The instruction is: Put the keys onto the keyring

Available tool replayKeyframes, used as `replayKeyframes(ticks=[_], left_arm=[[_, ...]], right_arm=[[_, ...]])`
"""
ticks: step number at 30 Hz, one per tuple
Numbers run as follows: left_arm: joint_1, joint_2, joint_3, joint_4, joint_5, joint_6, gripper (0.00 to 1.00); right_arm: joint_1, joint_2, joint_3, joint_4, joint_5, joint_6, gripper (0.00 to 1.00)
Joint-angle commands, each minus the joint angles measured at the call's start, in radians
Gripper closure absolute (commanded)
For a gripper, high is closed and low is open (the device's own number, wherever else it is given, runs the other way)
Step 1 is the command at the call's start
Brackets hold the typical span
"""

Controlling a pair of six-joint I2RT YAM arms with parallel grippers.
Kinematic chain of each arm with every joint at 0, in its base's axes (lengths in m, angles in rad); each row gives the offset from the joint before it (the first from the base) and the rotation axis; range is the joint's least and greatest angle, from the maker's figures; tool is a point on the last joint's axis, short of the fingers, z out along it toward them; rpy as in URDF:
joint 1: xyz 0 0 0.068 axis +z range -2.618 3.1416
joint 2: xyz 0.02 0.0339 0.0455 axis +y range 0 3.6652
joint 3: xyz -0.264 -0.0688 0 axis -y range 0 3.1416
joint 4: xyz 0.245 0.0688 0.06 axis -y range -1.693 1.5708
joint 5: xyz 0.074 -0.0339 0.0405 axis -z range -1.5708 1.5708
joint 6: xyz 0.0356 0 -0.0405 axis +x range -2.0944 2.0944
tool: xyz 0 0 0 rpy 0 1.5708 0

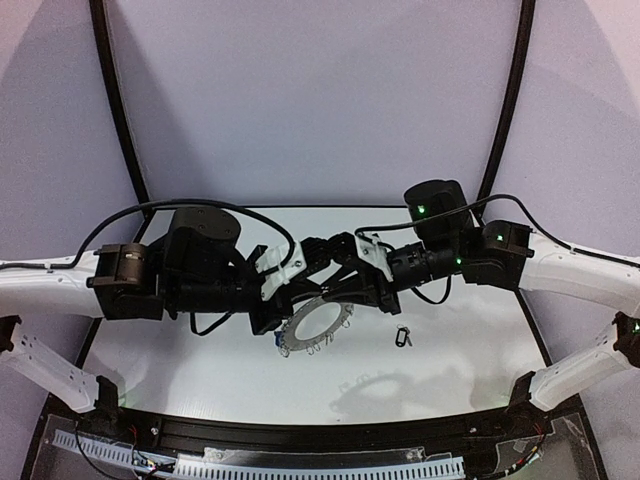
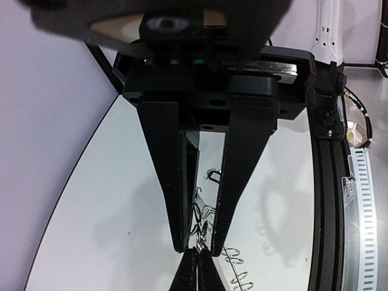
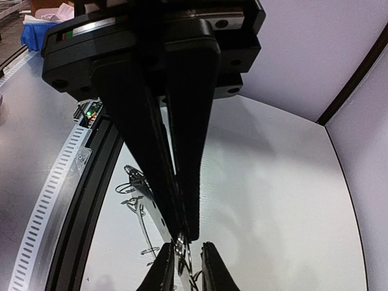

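Note:
The keyring (image 1: 296, 340), a flat dark ring fringed with wire loops, is held tilted above the table between both grippers. My left gripper (image 1: 298, 298) has its jaws close together around the ring's rim and loops (image 2: 205, 242). My right gripper (image 1: 330, 288) is shut on a wire loop at the ring's edge (image 3: 183, 233), tip to tip with the left one. The ring shows edge-on in the right wrist view (image 3: 151, 209). The black-headed key (image 1: 402, 336) lies on the table right of the ring and also shows in the left wrist view (image 2: 212, 176). I cannot pick out the blue-tagged key.
The white table (image 1: 200, 350) is bounded by a black rail at the near edge (image 1: 320, 430) and a black rim at the back. Both arms cross low over the table's middle.

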Motion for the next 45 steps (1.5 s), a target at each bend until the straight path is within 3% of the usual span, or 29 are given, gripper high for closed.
replayKeyframes(ticks=[1,16,23,32,45], left_arm=[[-0.007,0.001,0.06,-0.099,-0.055,0.043,0.99],[-0.031,0.069,0.165,-0.238,-0.12,0.09,0.99],[-0.035,0.073,0.172,-0.232,-0.112,0.087,0.99],[-0.035,0.012,0.1,-0.151,-0.042,0.038,0.99],[-0.035,-0.009,0.085,-0.144,-0.019,-0.006,0.99]], right_arm=[[0.015,0.0,0.014,-0.035,0.037,-0.017,0.83],[0.02,-0.018,-0.02,0.057,-0.014,-0.017,0.81],[0.02,-0.029,-0.059,0.134,-0.018,0.016,0.87],[0.019,-0.131,-0.175,0.257,-0.05,0.019,0.81],[0.019,-0.098,-0.159,0.239,-0.089,0.05,0.78]])
